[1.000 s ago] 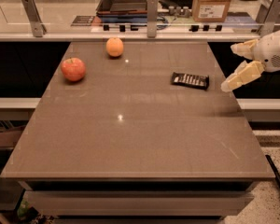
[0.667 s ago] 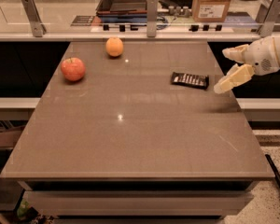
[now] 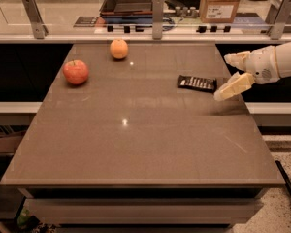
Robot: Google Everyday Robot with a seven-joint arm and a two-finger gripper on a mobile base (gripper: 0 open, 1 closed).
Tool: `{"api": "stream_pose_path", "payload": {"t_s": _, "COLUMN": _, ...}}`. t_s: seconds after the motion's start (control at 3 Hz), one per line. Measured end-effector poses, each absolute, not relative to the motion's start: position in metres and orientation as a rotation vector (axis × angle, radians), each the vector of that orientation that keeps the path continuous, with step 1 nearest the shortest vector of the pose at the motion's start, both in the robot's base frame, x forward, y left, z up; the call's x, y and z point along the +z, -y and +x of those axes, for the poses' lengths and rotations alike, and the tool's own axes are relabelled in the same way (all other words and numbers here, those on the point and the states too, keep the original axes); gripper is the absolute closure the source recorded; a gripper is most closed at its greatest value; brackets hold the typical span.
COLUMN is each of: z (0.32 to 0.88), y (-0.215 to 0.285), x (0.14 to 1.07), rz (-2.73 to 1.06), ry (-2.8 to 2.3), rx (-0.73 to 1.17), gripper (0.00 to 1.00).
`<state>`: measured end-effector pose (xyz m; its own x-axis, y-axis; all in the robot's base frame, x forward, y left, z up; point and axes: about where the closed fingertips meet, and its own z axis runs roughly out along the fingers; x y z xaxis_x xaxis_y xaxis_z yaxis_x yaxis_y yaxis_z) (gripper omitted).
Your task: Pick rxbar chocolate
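Note:
The rxbar chocolate [image 3: 197,83], a flat black bar with pale lettering, lies on the brown table [image 3: 136,140] toward its right side. My gripper [image 3: 226,76] comes in from the right edge, just right of the bar and a little above the table. Its two pale fingers are spread apart, one finger [image 3: 234,86] low beside the bar's right end, the other [image 3: 236,58] higher and farther back. It holds nothing.
A red apple [image 3: 76,72] sits at the left of the table and an orange [image 3: 119,48] at the back centre. Behind the table runs a glass rail with metal posts [image 3: 157,11], with a tray and a cardboard box [image 3: 220,3] beyond.
My gripper has moved left and slightly down, closer to the bar's right end. The bar, apple and orange have not moved.

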<state>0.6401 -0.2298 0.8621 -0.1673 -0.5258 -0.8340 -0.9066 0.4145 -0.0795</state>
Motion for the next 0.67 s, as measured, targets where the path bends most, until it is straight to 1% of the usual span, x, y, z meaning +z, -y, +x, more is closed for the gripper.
{"api": "stream_pose_path", "payload": {"t_s": 0.67, "z": 0.671, "y": 0.222, "x": 0.860, "rz": -1.202, "ry": -1.734, "rx": 0.578, "gripper": 0.00}}
